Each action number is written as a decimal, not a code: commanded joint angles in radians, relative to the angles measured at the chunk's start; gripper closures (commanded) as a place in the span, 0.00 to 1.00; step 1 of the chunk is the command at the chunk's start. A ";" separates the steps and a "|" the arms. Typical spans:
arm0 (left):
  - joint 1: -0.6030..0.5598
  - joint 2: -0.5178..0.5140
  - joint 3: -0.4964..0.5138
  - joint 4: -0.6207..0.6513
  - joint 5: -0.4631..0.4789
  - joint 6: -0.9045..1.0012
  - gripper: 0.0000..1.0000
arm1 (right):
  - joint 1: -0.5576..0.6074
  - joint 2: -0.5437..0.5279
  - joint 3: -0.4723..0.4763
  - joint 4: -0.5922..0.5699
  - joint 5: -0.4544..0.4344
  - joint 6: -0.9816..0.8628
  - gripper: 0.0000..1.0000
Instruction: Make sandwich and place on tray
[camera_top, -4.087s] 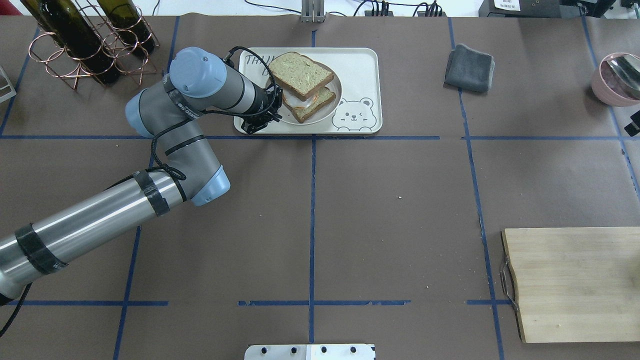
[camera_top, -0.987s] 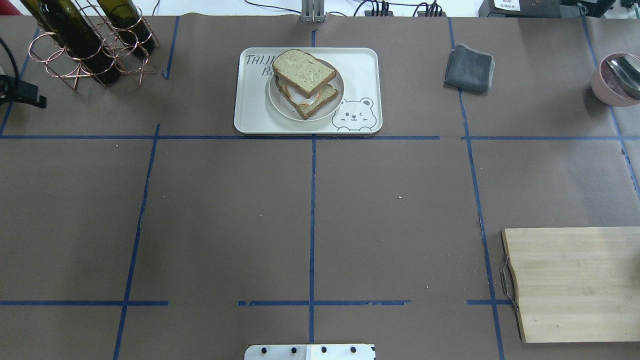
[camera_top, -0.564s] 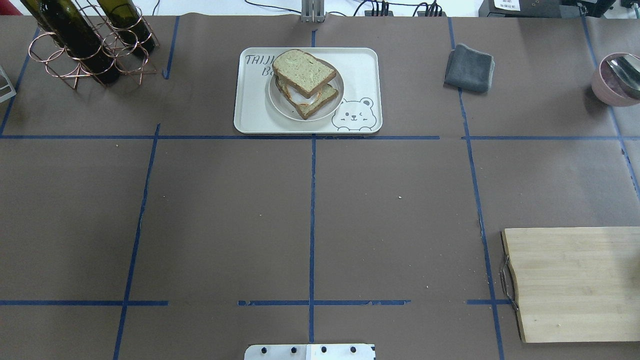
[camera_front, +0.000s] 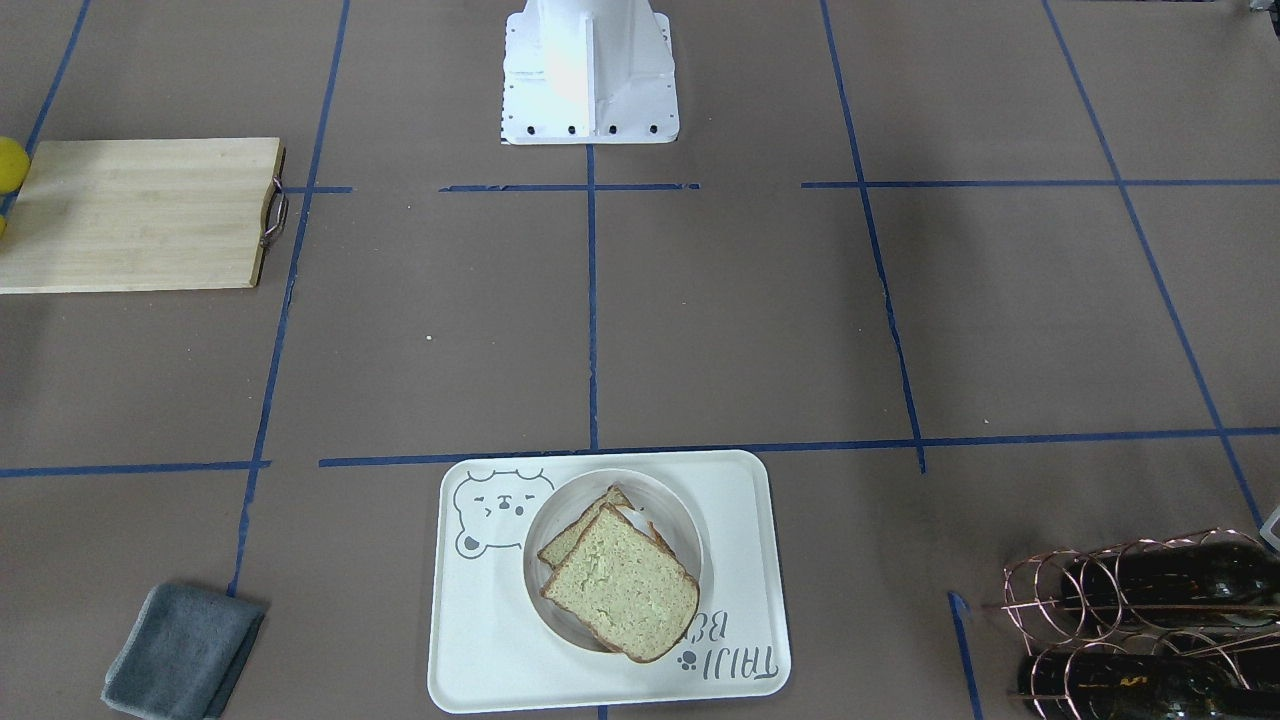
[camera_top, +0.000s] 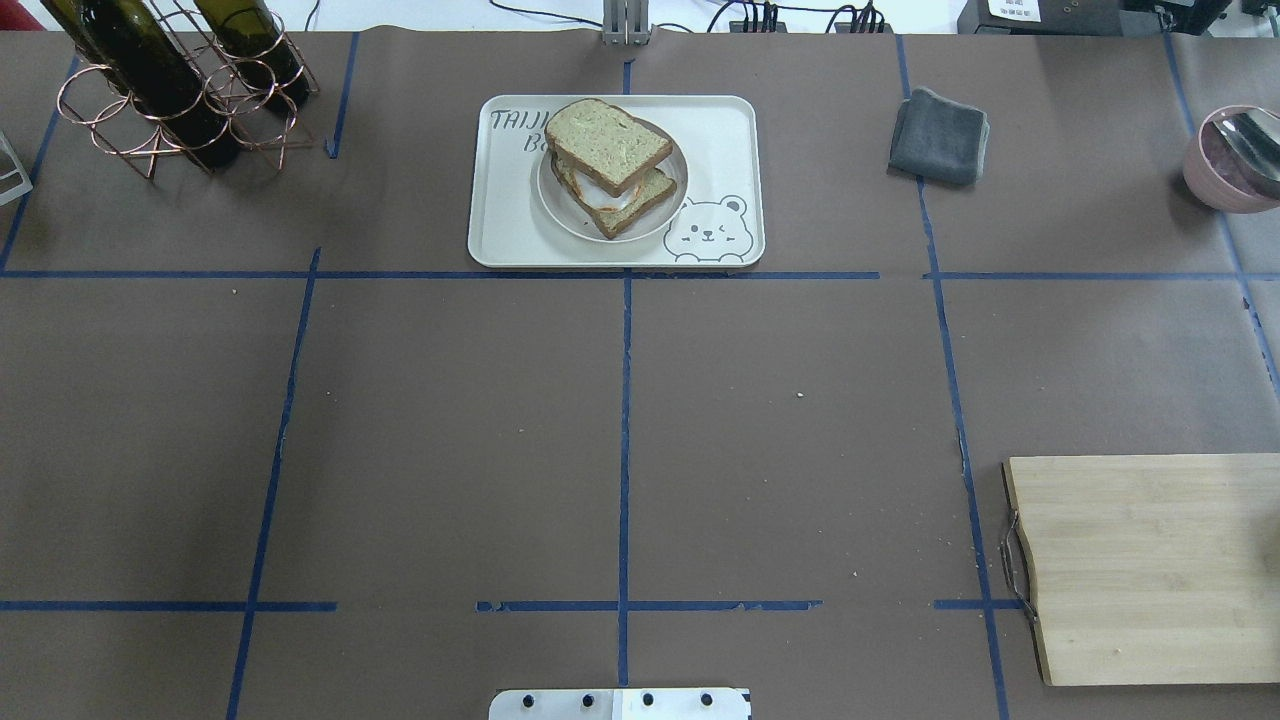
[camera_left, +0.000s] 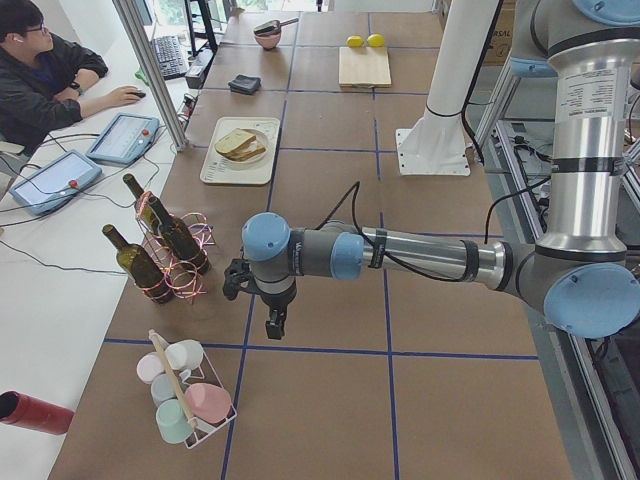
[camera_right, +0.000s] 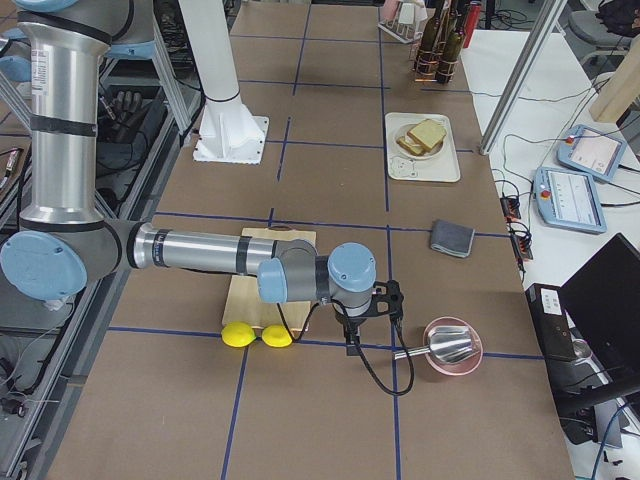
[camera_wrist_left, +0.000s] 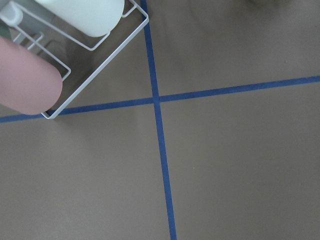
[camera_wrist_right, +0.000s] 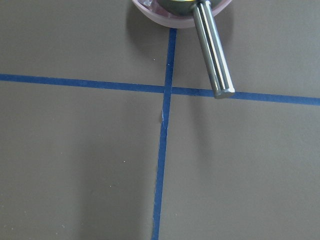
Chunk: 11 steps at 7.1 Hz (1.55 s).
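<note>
The sandwich (camera_top: 608, 160) lies on a small round white dish (camera_top: 660, 216) on the cream tray (camera_top: 722, 130) at the far middle of the table. Its top slice sits askew, and white egg with an orange rim shows between the slices. It also shows in the front view (camera_front: 620, 585), on the tray (camera_front: 745, 520). My left gripper (camera_left: 272, 325) hangs over the table's left end, near the cup rack. My right gripper (camera_right: 350, 345) hangs near the pink bowl. Both are far from the tray. I cannot tell whether either is open or shut.
A copper rack of wine bottles (camera_top: 170, 90) stands far left. A grey cloth (camera_top: 938, 135) lies right of the tray. A pink bowl with a metal ladle (camera_top: 1230, 160) and a wooden board (camera_top: 1140, 570) are at the right. A wire cup rack (camera_left: 185, 395) is beside my left gripper.
My left arm, whose gripper was at the dish's edge on the tray, has drawn back to the left and out of the overhead view. The sandwich stays on the dish.
</note>
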<state>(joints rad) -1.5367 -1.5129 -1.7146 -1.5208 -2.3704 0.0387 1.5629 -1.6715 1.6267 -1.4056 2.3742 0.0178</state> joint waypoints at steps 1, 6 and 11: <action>-0.028 0.037 0.010 -0.001 -0.015 0.018 0.00 | 0.020 0.025 0.008 -0.003 0.002 0.004 0.00; -0.052 0.051 0.016 -0.004 -0.049 0.021 0.00 | 0.031 0.018 0.007 0.005 0.014 0.067 0.00; -0.051 0.048 0.016 -0.002 -0.049 0.021 0.00 | 0.031 0.010 0.007 0.007 0.031 0.068 0.00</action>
<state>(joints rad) -1.5888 -1.4651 -1.6973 -1.5239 -2.4191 0.0598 1.5938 -1.6614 1.6337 -1.3990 2.4051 0.0858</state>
